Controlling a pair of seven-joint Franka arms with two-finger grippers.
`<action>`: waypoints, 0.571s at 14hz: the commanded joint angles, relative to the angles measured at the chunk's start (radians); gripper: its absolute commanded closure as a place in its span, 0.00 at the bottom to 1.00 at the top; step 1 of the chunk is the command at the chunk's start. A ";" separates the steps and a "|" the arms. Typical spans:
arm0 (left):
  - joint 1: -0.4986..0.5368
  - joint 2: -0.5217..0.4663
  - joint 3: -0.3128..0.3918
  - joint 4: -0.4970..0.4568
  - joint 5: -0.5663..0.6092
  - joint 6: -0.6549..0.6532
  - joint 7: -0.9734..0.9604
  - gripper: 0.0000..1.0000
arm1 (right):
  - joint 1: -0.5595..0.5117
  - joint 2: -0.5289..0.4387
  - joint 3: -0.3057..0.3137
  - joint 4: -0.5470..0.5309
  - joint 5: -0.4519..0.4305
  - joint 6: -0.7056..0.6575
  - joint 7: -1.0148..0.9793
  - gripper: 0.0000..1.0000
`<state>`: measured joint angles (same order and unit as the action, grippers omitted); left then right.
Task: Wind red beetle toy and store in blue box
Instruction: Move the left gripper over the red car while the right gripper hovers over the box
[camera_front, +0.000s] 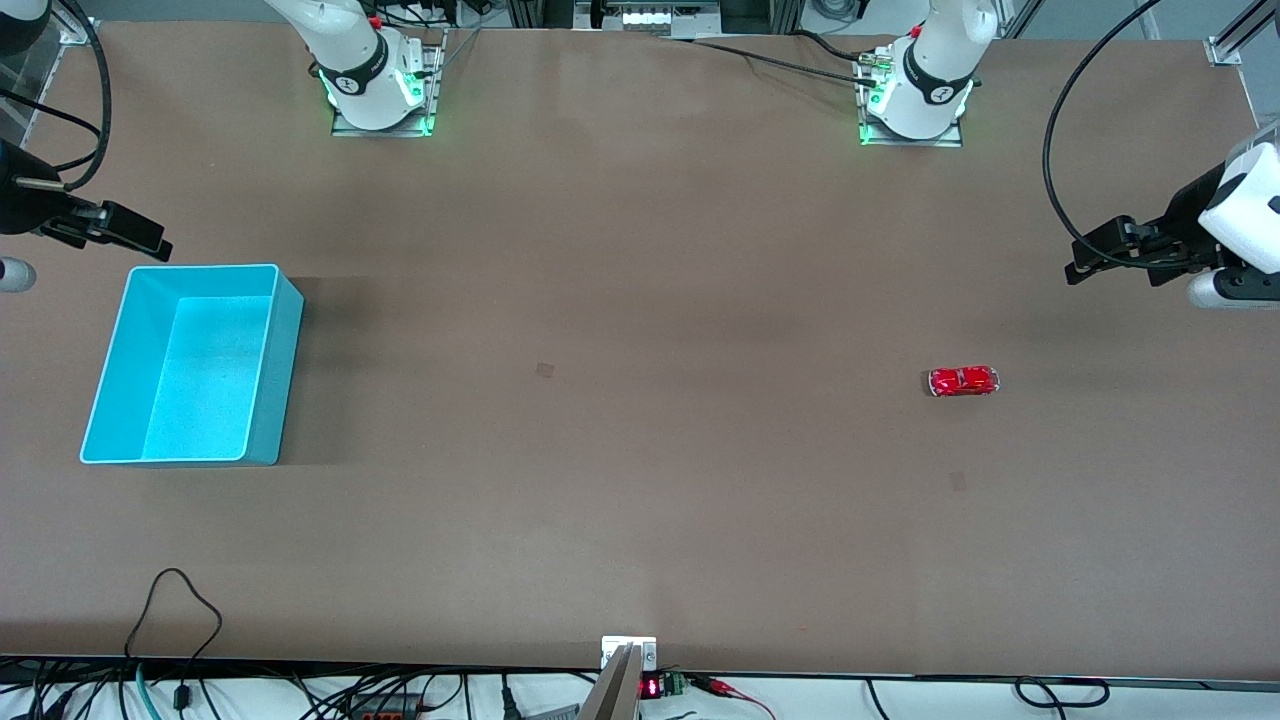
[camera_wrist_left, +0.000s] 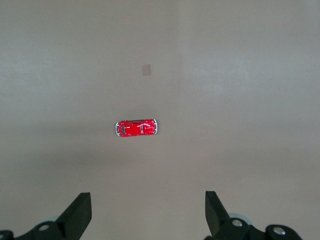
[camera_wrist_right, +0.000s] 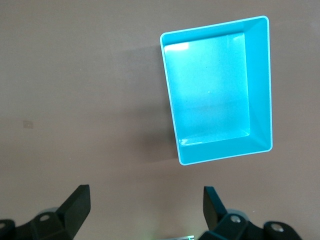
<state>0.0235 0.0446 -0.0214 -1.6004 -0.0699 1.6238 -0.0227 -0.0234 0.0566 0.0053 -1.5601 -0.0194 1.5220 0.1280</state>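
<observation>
Approach step is beginning — the left hand (camera_front: 1085, 262), fingers spread and empty, is hovering up near the red beetle toy (camera_front: 963, 381) on the surface (camera_front: 640, 450). The right hand (camera_front: 150, 240), likewise spread and empty, is waiting by the blue box (camera_front: 270, 385). Next: descending onto the toy for winding.

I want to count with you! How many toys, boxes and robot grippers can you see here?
Toy: 1
Box: 1
Grippers: 2, the left gripper and the right gripper
Total: 4
</observation>
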 joint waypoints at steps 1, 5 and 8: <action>0.001 -0.031 -0.003 -0.032 0.018 0.010 0.006 0.00 | 0.017 -0.006 0.006 0.006 -0.011 -0.006 -0.001 0.00; 0.001 0.004 -0.002 -0.010 0.019 0.010 0.004 0.00 | 0.017 0.003 0.005 0.006 -0.002 0.023 0.005 0.00; -0.001 0.044 -0.003 -0.004 0.015 -0.002 0.001 0.00 | 0.010 0.008 0.004 0.008 0.001 0.026 0.005 0.00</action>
<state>0.0237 0.0624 -0.0211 -1.6027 -0.0698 1.6232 -0.0231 -0.0103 0.0605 0.0102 -1.5601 -0.0194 1.5421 0.1282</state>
